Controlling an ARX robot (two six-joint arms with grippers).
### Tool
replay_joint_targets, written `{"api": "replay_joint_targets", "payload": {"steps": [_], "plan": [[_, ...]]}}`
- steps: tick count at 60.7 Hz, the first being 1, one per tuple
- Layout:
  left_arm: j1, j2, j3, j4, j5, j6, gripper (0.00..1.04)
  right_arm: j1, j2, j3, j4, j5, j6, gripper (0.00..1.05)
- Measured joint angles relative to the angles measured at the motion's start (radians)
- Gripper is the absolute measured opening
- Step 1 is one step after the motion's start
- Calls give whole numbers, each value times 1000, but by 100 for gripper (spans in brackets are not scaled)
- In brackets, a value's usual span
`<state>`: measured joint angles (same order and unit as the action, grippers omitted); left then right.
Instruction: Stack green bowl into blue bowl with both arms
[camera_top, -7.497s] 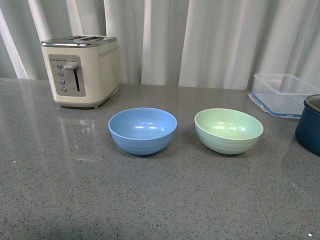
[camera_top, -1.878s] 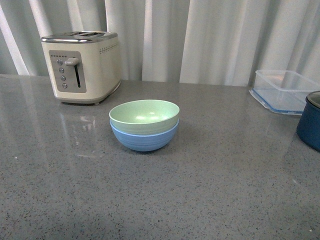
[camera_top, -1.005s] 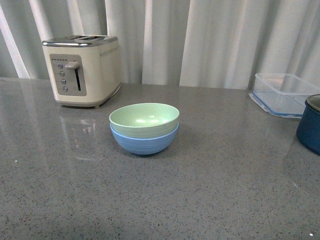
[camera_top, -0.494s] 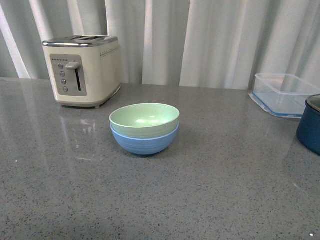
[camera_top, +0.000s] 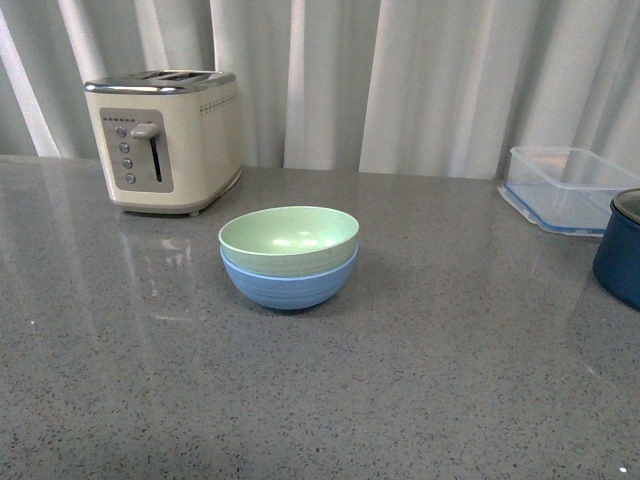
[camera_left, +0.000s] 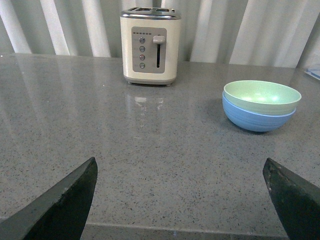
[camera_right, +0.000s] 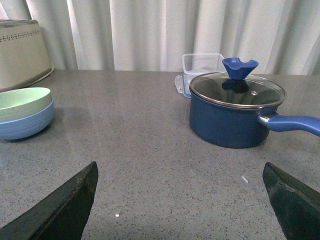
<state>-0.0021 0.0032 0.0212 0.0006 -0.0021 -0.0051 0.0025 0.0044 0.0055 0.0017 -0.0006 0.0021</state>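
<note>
The green bowl (camera_top: 288, 237) sits nested upright inside the blue bowl (camera_top: 288, 284) at the middle of the grey counter. The stack also shows in the left wrist view, green bowl (camera_left: 261, 96) in blue bowl (camera_left: 257, 118), and in the right wrist view, green bowl (camera_right: 22, 102) in blue bowl (camera_right: 25, 125). Neither arm shows in the front view. My left gripper (camera_left: 180, 200) is open and empty, well back from the stack near the counter's front edge. My right gripper (camera_right: 180, 200) is open and empty, also far from the bowls.
A cream toaster (camera_top: 165, 138) stands at the back left. A clear plastic container (camera_top: 565, 187) lies at the back right. A dark navy pot with a glass lid (camera_right: 235, 110) stands at the right, its handle (camera_right: 292, 124) pointing sideways. Curtains hang behind the counter.
Long before, the two bowls stood side by side; since then the green bowl sits in the blue one. Over the last second nothing has moved.
</note>
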Motion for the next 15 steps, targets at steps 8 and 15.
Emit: {"api": "replay_joint_targets", "payload": {"steps": [8,15], "plan": [[0,0,0,0,0,0,98,0,0,0,0,0,0,95],[0,0,0,0,0,0,98,0,0,0,0,0,0,95]]}}
